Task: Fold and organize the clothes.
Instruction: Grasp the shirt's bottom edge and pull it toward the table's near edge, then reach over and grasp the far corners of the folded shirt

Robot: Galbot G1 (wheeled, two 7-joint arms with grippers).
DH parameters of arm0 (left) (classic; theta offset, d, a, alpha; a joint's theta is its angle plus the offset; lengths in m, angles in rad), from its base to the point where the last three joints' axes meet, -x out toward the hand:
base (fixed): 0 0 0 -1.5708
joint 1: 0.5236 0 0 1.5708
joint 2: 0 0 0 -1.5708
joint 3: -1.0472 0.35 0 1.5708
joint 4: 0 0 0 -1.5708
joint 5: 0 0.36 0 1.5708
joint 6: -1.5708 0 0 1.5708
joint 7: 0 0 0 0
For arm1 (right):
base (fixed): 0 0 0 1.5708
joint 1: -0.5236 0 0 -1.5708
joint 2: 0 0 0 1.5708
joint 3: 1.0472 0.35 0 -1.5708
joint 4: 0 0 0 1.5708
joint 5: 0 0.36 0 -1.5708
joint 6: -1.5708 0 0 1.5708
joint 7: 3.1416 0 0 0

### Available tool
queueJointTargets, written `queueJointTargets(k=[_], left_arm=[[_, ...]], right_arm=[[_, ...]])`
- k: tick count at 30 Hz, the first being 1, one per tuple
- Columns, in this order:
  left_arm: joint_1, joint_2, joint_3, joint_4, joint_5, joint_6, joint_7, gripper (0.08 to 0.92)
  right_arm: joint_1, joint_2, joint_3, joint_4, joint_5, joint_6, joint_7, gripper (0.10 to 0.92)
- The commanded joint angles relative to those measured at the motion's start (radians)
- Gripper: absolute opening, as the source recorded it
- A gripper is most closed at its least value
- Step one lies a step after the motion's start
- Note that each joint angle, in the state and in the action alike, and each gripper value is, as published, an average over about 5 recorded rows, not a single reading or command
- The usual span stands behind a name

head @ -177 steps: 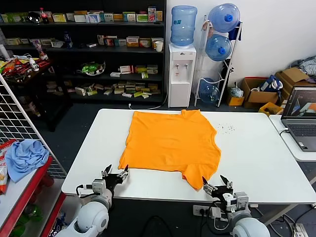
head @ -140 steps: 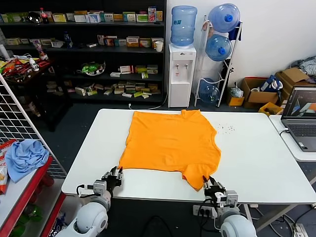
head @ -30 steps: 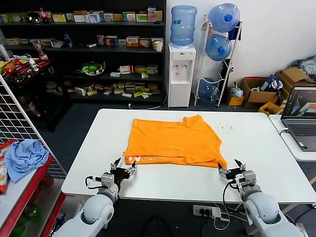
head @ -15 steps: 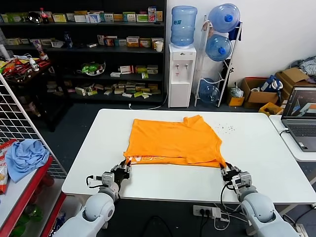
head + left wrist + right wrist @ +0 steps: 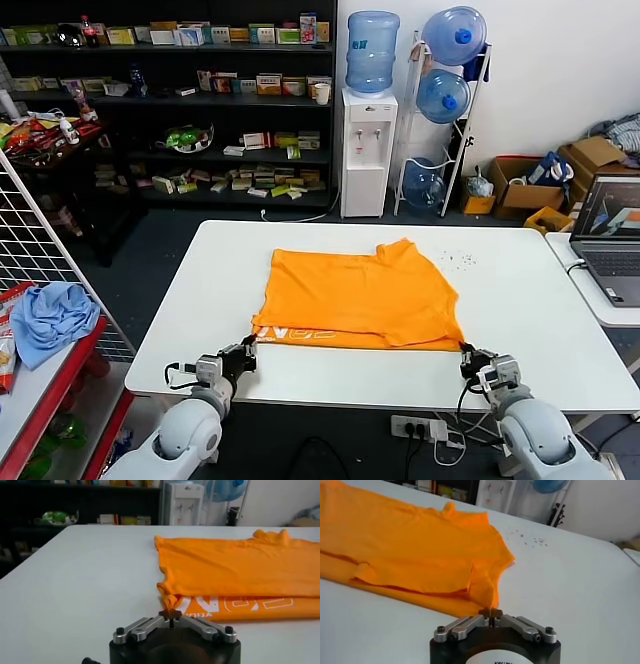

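Orange T-shirt [image 5: 360, 297] lies folded, white lettering along near edge.

White table with a folded orange T-shirt

A white rectangular table [image 5: 200, 290] fills the middle of the head view, its near edge running across the lower part of the frame. On it lies the orange T-shirt [image 5: 360, 295], folded over on itself, placed centre and slightly toward the far edge; white lettering [image 5: 305, 333] shows on the strip of cloth along its near edge at lower left of the garment. A scatter of small dark specks [image 5: 460, 260] sits on the tabletop at upper right of the shirt, apart from it.
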Motion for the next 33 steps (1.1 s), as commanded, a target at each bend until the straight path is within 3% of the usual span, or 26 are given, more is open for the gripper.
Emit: queueJointTargets(k=[1, 8, 15, 19, 25, 33], left_arm=[[0.141, 0.14, -0.02, -0.206, -0.066, 0.064, -0.027, 0.093], [0.227, 0.167, -0.03, -0.254, -0.05, 0.099, -0.037, 0.093], [0.225, 0.152, -0.029, -0.274, -0.041, 0.14, -0.052, 0.109], [0.214, 0.165, -0.044, -0.302, -0.076, 0.157, -0.064, 0.184], [0.189, 0.203, -0.069, -0.353, -0.106, 0.164, -0.075, 0.375], [-0.072, 0.141, -0.034, -0.21, -0.118, 0.143, -0.056, 0.609]], right_arm=[[-0.208, -0.062, 0.088, 0.206, 0.058, -0.075, 0.054, 0.129], [-0.3, -0.063, 0.12, 0.254, 0.051, -0.107, 0.063, 0.129], [-0.3, -0.053, 0.122, 0.257, 0.053, -0.115, 0.062, 0.156], [-0.3, -0.07, 0.149, 0.287, 0.082, -0.12, 0.067, 0.264], [-0.269, -0.106, 0.184, 0.328, 0.165, -0.095, 0.085, 0.437], [-0.008, -0.122, 0.109, 0.168, 0.215, -0.011, 0.066, 0.662]])
